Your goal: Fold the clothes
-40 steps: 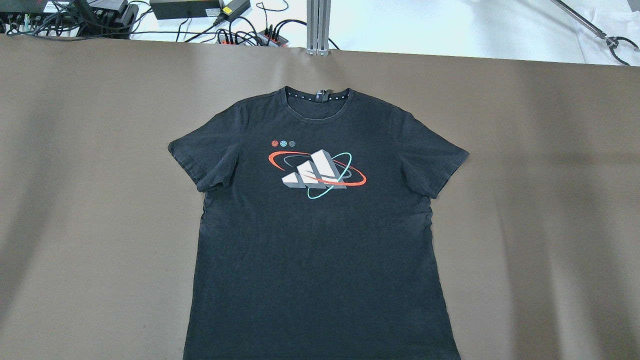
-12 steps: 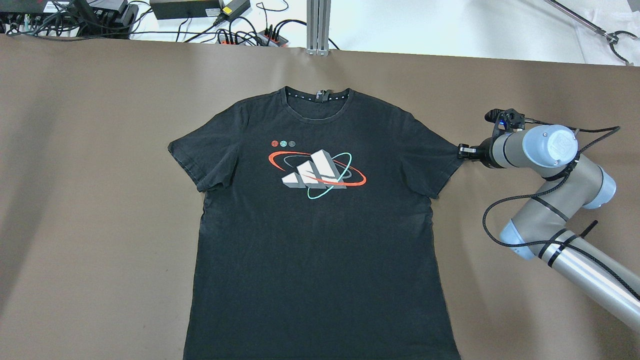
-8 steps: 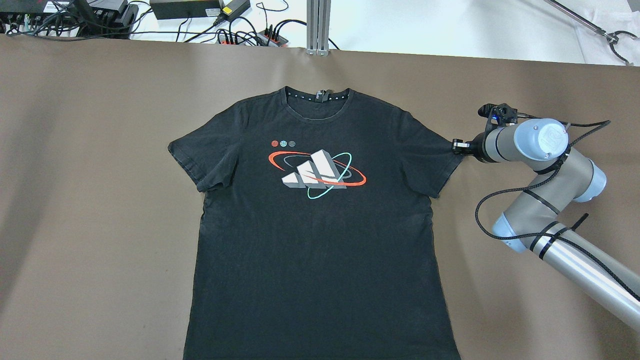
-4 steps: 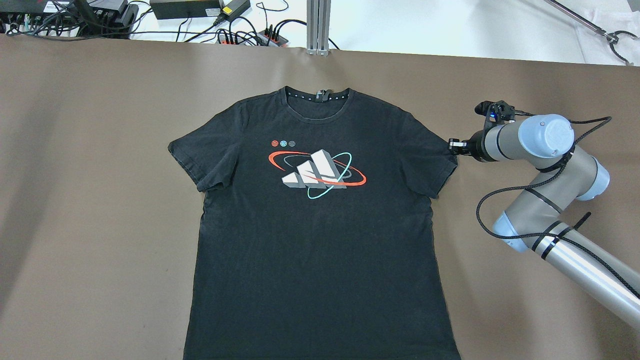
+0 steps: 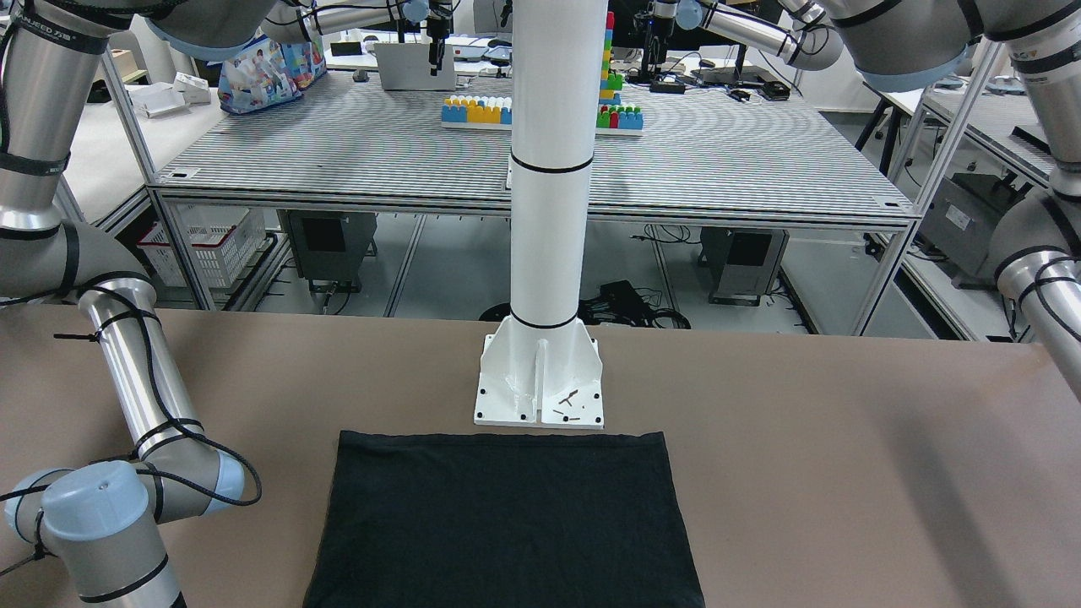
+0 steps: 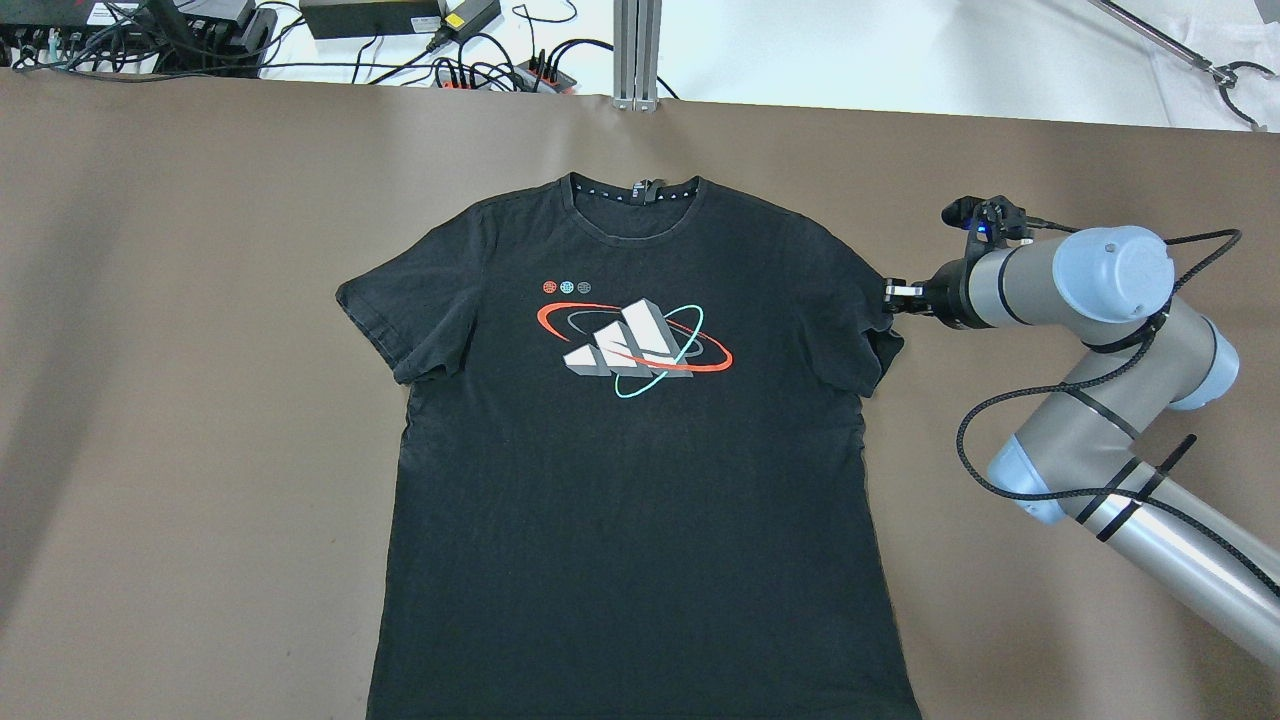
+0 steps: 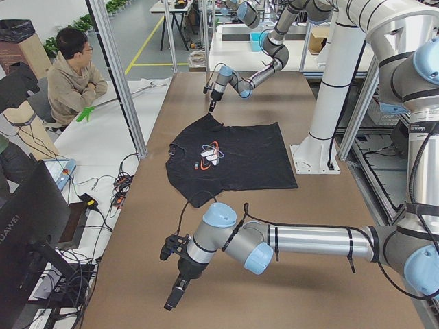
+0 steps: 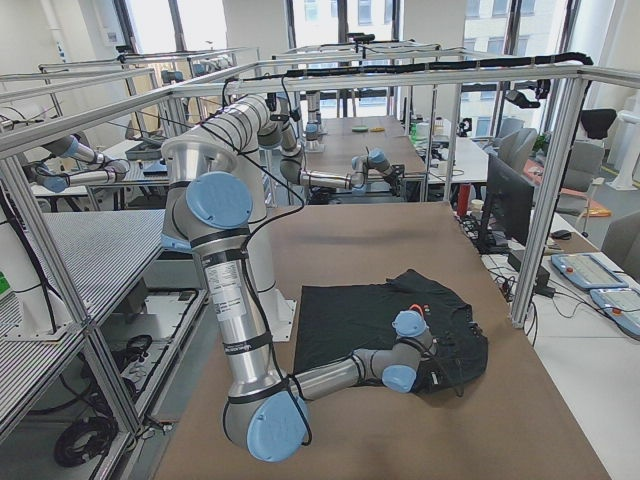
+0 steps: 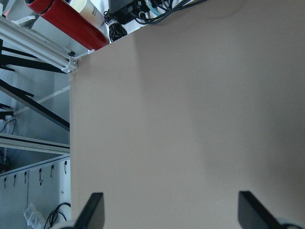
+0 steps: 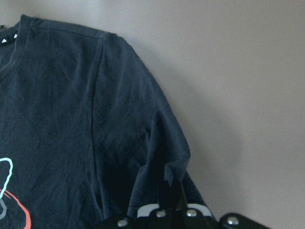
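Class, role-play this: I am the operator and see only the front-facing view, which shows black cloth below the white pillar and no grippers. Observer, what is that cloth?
Observer: Overhead, it is a T-shirt lying flat, print up.
Operator: Where is the right gripper?
Observer: The right gripper is at the sleeve on its own side. Its wrist view shows the jaws shut on the sleeve's edge.
Operator: And the left?
Observer: The left gripper is open over bare table, apart from the T-shirt.
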Robot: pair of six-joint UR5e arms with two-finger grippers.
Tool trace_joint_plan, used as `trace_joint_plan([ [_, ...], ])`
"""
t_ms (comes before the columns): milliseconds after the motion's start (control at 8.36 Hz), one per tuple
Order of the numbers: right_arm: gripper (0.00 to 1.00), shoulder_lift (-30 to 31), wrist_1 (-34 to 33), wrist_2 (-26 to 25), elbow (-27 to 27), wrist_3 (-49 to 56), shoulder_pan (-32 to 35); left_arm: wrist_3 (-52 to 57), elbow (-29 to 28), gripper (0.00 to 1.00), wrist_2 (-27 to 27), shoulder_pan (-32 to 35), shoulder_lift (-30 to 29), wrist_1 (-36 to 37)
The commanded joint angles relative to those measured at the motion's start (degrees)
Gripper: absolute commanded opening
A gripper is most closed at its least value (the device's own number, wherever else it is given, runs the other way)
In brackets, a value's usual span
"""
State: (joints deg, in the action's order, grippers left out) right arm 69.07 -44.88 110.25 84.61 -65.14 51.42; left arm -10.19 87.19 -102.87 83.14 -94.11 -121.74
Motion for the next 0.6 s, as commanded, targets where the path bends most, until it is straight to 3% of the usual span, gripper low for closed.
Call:
trace_joint_plan([
  [0,0.0,-4.3,-4.9,-3.1,0.8,-4.0,-5.5,0.0,0.0,1.0,0.0,-0.1,-0.3,0.0],
  [239,0.0,-9.9,-12.8,-7.2,0.8,-4.6,-8.3,-0.3,-0.4,1.0,0.0,-1.4,-0.8,0.1],
  [479,0.0,-11.6,-14.5,-7.6,-0.3,-4.6,-8.4,-1.3,-0.5,1.0,0.0,-1.6,-1.1,0.1],
])
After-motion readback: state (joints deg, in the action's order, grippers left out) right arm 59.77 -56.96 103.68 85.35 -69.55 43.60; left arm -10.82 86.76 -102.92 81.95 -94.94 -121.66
